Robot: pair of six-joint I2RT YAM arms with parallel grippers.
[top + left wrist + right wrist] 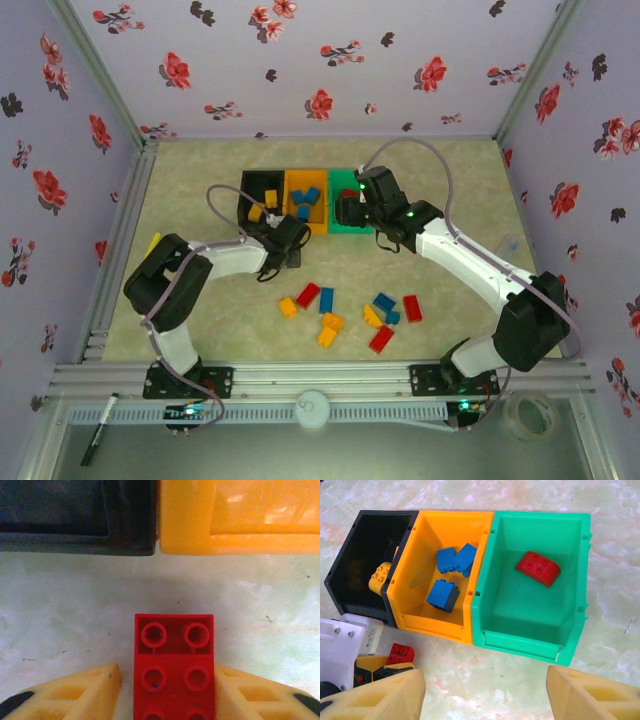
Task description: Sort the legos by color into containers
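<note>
A red lego lies studs-up between the yellow fingers of my left gripper, just in front of the black container and the orange container. The right finger touches the brick; a narrow gap shows at the left finger. My right gripper hangs open over bare table before the green container, nothing between its fingers. The black bin holds two yellow bricks. Three blue bricks lie in the orange bin, and a red one in the green.
Several loose legos lie on the near table: red, blue and yellow. A thin yellow stick lies at the left edge. A marker and a tape roll rest on the near ledge.
</note>
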